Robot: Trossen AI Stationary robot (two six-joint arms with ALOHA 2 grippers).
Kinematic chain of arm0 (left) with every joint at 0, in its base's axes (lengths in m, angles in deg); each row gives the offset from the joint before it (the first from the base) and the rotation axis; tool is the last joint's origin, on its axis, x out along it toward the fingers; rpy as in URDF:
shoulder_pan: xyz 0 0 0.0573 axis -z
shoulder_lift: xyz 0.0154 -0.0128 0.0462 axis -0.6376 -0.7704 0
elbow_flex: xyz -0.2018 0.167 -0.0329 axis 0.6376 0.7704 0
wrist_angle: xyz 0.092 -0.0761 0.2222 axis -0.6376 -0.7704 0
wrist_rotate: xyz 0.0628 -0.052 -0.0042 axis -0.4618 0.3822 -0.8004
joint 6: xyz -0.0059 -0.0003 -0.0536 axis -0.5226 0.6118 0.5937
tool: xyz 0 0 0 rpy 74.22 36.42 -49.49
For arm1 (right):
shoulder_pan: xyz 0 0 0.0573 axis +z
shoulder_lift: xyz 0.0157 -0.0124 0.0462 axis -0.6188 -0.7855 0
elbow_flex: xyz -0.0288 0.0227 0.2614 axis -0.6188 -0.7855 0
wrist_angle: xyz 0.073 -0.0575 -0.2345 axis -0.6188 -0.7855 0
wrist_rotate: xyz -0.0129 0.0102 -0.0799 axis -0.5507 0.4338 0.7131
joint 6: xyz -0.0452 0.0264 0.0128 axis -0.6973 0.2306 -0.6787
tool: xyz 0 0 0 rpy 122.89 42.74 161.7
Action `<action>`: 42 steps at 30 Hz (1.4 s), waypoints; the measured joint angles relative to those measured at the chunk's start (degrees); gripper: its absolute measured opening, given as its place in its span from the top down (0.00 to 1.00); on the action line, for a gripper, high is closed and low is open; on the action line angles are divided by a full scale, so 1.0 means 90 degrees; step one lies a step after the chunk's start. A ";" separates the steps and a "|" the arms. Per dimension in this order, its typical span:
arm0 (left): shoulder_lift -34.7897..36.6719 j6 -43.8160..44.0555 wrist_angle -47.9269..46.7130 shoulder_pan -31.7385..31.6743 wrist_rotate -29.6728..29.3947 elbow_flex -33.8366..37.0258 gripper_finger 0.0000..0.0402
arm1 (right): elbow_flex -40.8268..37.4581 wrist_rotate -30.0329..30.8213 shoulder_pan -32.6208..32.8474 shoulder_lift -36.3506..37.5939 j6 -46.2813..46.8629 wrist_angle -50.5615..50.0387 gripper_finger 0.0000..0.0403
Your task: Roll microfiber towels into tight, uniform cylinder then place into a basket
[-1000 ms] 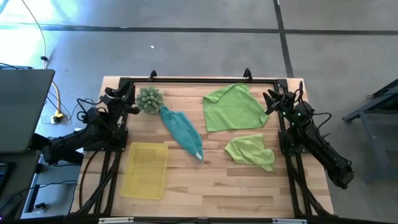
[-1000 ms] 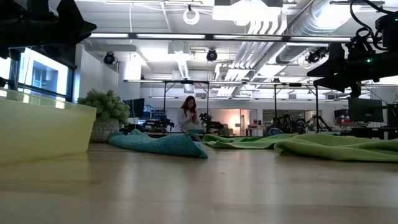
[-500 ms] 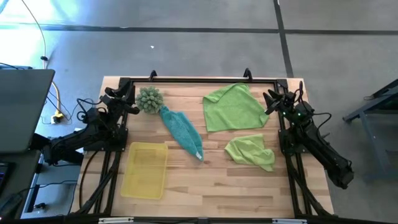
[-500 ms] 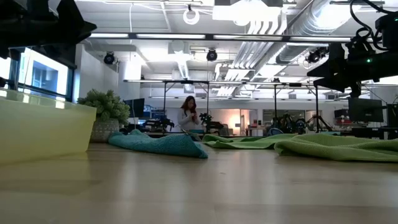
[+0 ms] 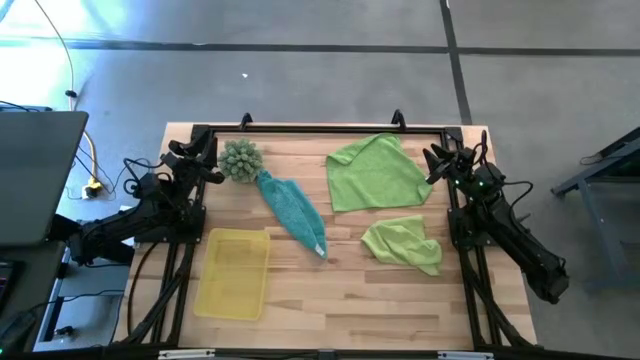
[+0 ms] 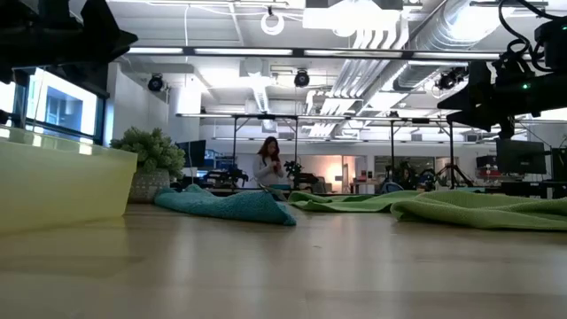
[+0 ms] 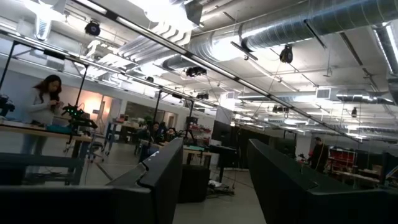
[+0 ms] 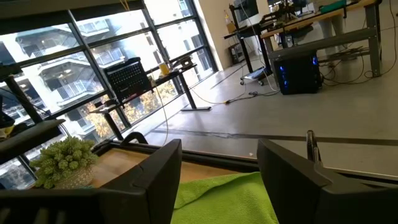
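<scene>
A teal towel (image 5: 293, 211) lies crumpled and stretched out slantwise on the table's middle left. A lime green towel (image 5: 377, 172) lies spread out at the far right, and a second one (image 5: 404, 243) lies bunched up nearer the front. The yellow basket (image 5: 233, 272) stands at the near left. My left gripper (image 5: 205, 155) is open at the table's far left corner, tipped upward above the table. At the far right edge, my right gripper (image 5: 433, 160) is also open; in its wrist view the far lime towel (image 8: 217, 199) shows between its fingers. Neither touches anything.
A spiky pale-green potted plant sits at the far left, touching the teal towel's far end. A black frame (image 5: 320, 128) borders the table's far and side edges. Bare wood lies along the near edge. A person (image 6: 268, 164) stands far behind the table.
</scene>
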 joint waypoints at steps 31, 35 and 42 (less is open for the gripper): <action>0.0000 0.0466 0.0004 0.0002 0.0267 0.0001 0.58 | 0.0001 0.0000 0.0001 0.0000 0.0000 -0.0001 0.49; 0.0000 0.0982 0.0005 0.0002 0.0619 0.0000 0.58 | 0.0002 0.0002 0.0000 -0.0001 0.0000 0.0000 0.49; 0.0000 0.0979 0.0060 0.0002 0.1880 0.0000 0.58 | 0.0001 0.0002 -0.0001 0.0000 0.0000 0.0001 0.49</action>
